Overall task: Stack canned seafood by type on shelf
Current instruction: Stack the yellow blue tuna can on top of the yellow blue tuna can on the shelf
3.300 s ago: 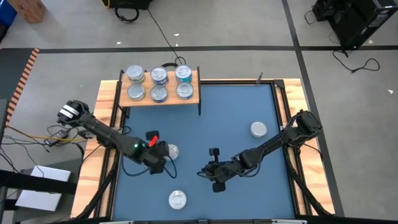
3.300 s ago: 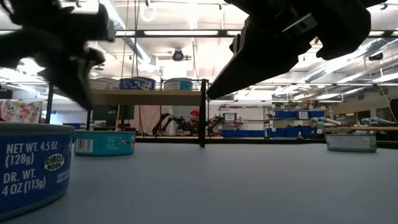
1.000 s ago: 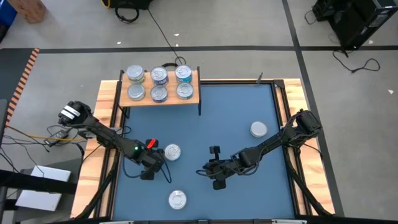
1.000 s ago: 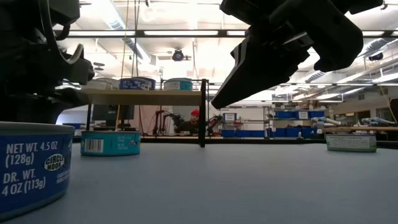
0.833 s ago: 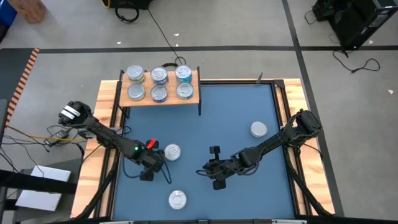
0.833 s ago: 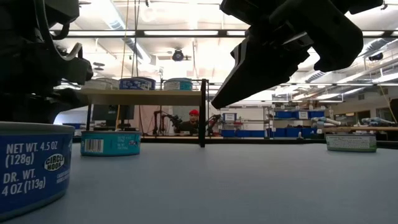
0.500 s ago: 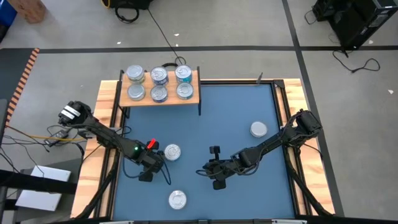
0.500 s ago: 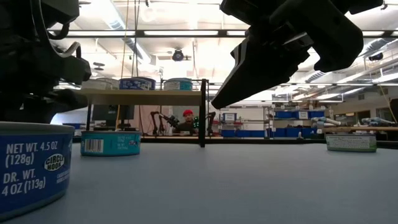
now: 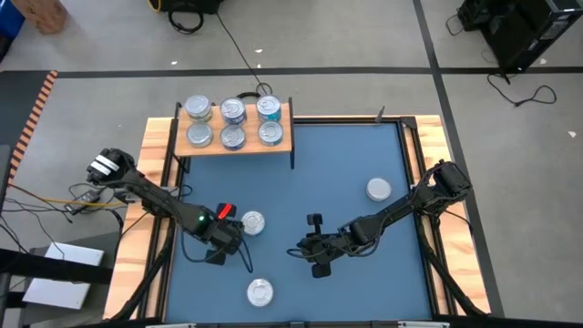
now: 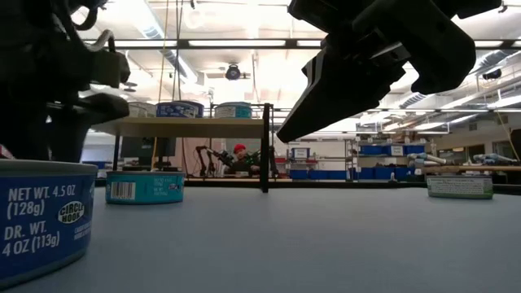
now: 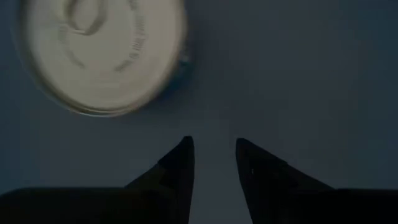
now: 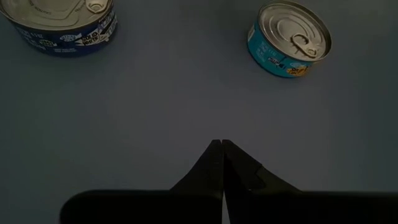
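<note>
Nearest us, a blue tin [image 10: 41,216] sits untouched on the desk [image 9: 346,164]. Just beyond, our left pincer [image 9: 217,248] has drawn back off the teal tin [image 9: 252,222] and hangs beside it, slightly parted and empty; we judge that grasp must be tried again. Our right pincer [image 12: 222,149] waits mid-desk, closed on nothing. A third tin [image 9: 379,189] lies right. Farthest, the shelf [image 9: 239,144] carries six tins.

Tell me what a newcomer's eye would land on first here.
Six tins cluster on the wooden shelf at the table's far left corner. Three loose cans dot the blue tabletop; the left gripper, fingers slightly apart, hovers beside the middle can. The right gripper waits shut at mid-table.
</note>
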